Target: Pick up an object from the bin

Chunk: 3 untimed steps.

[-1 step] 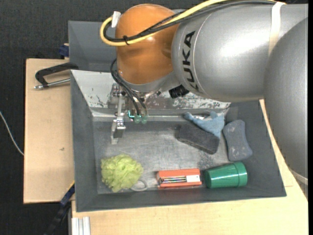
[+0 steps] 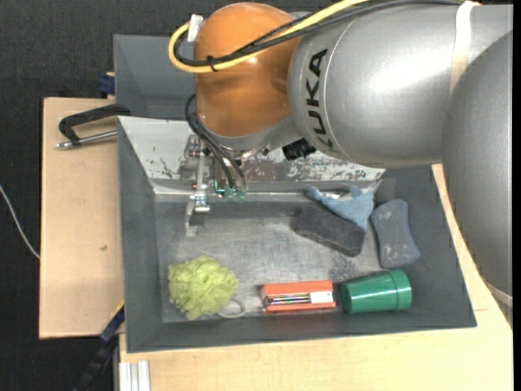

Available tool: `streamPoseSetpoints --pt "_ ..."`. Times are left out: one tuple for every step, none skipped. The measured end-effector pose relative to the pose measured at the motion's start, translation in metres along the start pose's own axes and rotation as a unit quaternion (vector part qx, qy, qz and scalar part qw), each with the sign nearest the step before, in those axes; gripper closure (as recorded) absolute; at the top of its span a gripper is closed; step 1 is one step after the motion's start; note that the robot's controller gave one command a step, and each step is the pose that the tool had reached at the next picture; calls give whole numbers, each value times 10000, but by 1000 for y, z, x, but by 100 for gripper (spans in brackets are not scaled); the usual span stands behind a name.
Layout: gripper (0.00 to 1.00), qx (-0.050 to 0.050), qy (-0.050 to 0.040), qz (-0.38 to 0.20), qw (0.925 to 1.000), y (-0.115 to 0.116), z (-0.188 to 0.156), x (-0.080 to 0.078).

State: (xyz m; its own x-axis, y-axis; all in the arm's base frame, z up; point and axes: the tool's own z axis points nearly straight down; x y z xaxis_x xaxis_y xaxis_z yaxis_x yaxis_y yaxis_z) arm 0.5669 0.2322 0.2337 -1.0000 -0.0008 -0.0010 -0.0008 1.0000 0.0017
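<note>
Closest of all, along the near wall of the grey metal bin (image 2: 137, 243), a fluffy yellow-green puff (image 2: 202, 286) is seen at the left, a flat orange-red rectangular case (image 2: 297, 297) to its right, and a green plastic cylinder (image 2: 374, 292) laid on its side just beside that case. Further back on the right, a black oblong block (image 2: 330, 230), a crumpled light-blue cloth (image 2: 342, 204) and a blue-grey rounded bar (image 2: 393, 233) are grouped close together. The gripper (image 2: 207, 202) is held low over bare floor at the far left, well apart from all six items lying in the bin, and whether the claw is released or clenched cannot be told.
</note>
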Motion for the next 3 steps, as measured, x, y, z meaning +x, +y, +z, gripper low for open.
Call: streamPoseSetpoints --pt "0 -7 -27 -407 9992 -7 28 16" --pt "0 0 -1 -268 9996 -36 74 33" --pt "100 -4 -72 -888 9960 -44 145 51"
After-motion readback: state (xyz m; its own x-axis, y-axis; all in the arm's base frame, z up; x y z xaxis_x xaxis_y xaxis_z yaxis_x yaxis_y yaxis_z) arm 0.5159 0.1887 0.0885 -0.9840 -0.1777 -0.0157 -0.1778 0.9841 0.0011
